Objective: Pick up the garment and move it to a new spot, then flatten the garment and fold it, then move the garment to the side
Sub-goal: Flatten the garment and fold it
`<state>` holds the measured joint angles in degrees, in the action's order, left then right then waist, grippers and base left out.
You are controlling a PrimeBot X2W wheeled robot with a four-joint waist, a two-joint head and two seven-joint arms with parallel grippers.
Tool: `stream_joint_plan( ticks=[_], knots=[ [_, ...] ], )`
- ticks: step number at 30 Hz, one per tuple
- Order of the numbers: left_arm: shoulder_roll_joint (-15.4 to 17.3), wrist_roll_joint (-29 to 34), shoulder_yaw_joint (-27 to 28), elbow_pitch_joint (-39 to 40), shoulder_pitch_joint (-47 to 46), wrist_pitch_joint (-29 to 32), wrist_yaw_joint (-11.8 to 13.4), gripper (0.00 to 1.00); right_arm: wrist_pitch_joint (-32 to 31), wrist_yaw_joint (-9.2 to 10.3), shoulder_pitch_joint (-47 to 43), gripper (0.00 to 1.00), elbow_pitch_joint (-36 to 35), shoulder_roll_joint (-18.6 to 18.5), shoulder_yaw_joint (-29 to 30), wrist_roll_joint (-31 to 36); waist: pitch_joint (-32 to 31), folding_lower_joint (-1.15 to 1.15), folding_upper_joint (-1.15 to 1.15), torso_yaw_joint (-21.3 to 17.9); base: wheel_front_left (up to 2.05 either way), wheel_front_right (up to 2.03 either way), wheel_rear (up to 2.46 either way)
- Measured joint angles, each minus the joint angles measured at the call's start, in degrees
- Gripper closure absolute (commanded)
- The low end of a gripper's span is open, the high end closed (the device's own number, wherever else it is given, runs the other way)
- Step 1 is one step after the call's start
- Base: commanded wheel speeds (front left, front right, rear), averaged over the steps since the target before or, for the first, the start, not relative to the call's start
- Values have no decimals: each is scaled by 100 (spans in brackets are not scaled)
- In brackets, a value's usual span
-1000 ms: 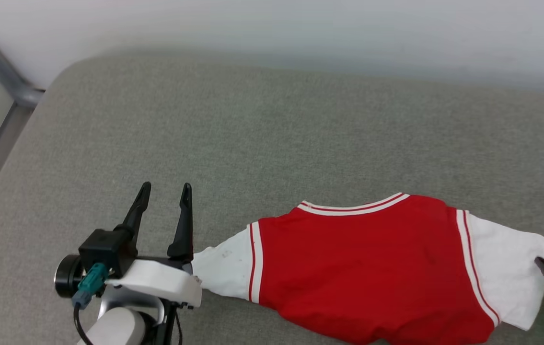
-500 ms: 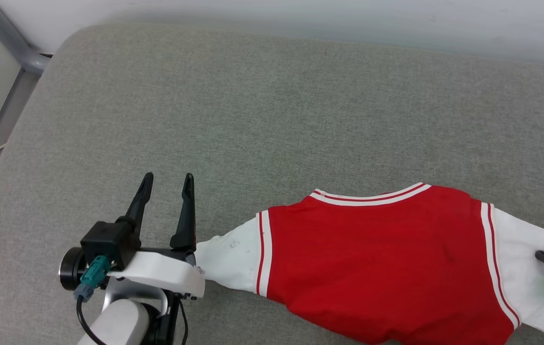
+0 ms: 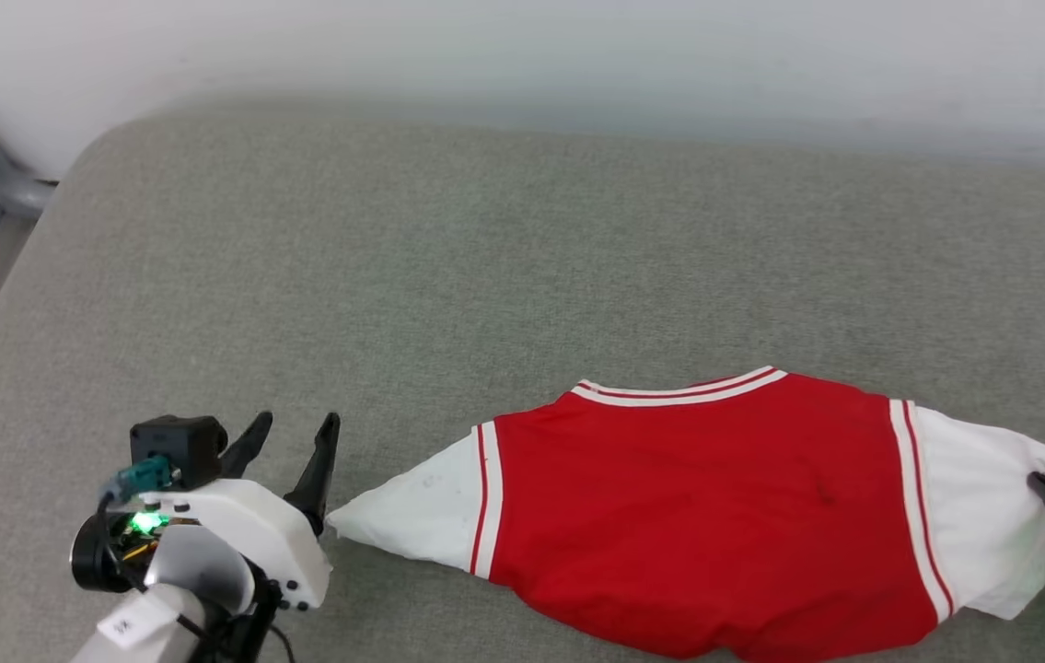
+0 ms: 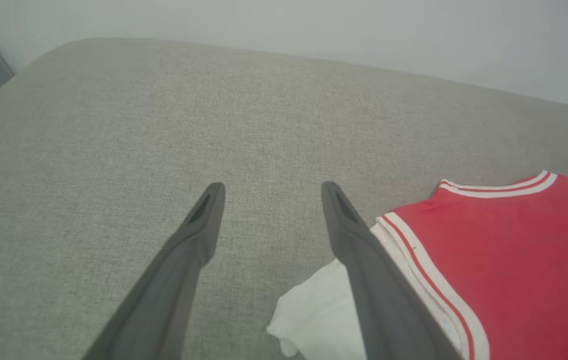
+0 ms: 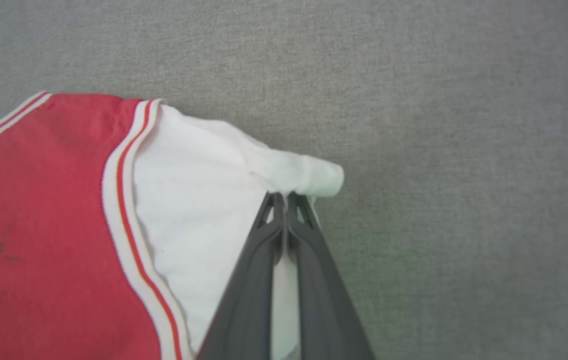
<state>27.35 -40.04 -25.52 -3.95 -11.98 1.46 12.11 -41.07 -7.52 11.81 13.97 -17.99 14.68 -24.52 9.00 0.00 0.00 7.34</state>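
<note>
Nearest you, your left claw (image 3: pixel 296 422) hovers empty with its fingers spread apart, just beside the pointed white left sleeve (image 3: pixel 412 516) of the garment (image 3: pixel 688 516), likely placed to take that end. Your right claw (image 5: pixel 286 197) is pinched together on the bunched tip of the right sleeve (image 5: pixel 203 200), probably to draw the cloth taut for flattening. The red garment lies on the near part of the grey cushion (image 3: pixel 485 258). Its long axis runs left to right, and its striped collar points away from you toward the wall (image 3: pixel 577 55).
</note>
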Motion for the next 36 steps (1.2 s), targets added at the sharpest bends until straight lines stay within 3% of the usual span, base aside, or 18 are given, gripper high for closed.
stream_joint_plan(
  ticks=[8,11,24,25,26,27,31,36],
  knots=[
    [523,-811,-272,66,-75,2039,-335,0,9,0,-274,100,-492,286,-134,159,-166,0,0,-358,0,0,0],
    [593,-954,-408,23,-142,2533,-391,0,-13,0,-285,100,-615,365,-219,185,-147,0,0,-480,0,0,0],
    [616,-891,-1105,-828,-626,3675,-709,0,54,0,-290,100,-639,459,-401,153,143,0,0,-822,0,0,0],
    [612,-844,-1152,-883,-689,3747,-714,16,57,0,-288,100,-632,457,-400,145,163,-1,0,-831,0,0,0],
    [608,-838,-1187,-929,-740,3831,-740,65,73,0,-283,100,-627,457,-405,136,180,-1,0,-838,0,0,0],
    [600,-831,-1233,-967,-791,3886,-759,100,78,0,-276,100,-620,457,-409,135,193,-2,0,-843,0,0,0],
    [604,-732,-1325,-1079,-916,3960,-828,100,175,0,-254,100,-600,447,-426,89,218,-1,0,-846,0,0,0],
    [628,-328,-1419,-1085,-952,3462,-833,100,331,0,-220,100,-580,348,-439,78,139,-1,0,-787,0,0,0]
  ],
)
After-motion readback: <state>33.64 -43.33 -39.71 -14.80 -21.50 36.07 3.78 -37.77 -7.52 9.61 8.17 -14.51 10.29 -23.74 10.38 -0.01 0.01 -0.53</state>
